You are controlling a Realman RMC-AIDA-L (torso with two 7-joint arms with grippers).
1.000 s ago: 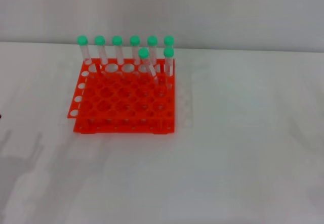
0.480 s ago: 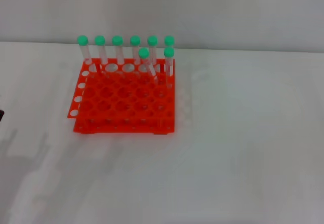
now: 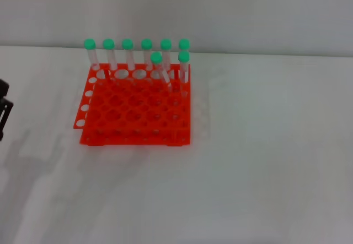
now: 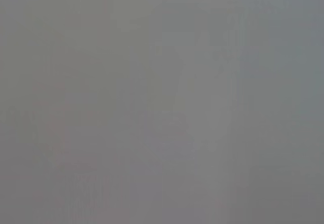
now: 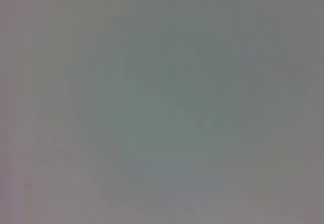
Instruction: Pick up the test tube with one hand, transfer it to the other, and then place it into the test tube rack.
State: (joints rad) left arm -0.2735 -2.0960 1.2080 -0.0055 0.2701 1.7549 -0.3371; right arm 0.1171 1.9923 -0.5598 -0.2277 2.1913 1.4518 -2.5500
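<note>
The orange-red test tube rack [image 3: 135,112] stands on the white table, left of the middle in the head view. Several clear test tubes with green caps [image 3: 146,44] stand upright in its far row, and two more [image 3: 156,58] stand in the row in front, near the rack's far right corner. No tube lies loose on the table. A black part of my left gripper [image 3: 4,109] shows at the left edge of the head view, well left of the rack. My right gripper is out of view. Both wrist views show only plain grey.
The white table [image 3: 265,161] stretches wide to the right of the rack and in front of it. A pale wall [image 3: 220,12] rises behind the table's far edge. A grey shadow lies on the table at the lower left.
My left gripper has come into the head view at the left edge, moving inward and upward. The rack and its tubes have not moved.
</note>
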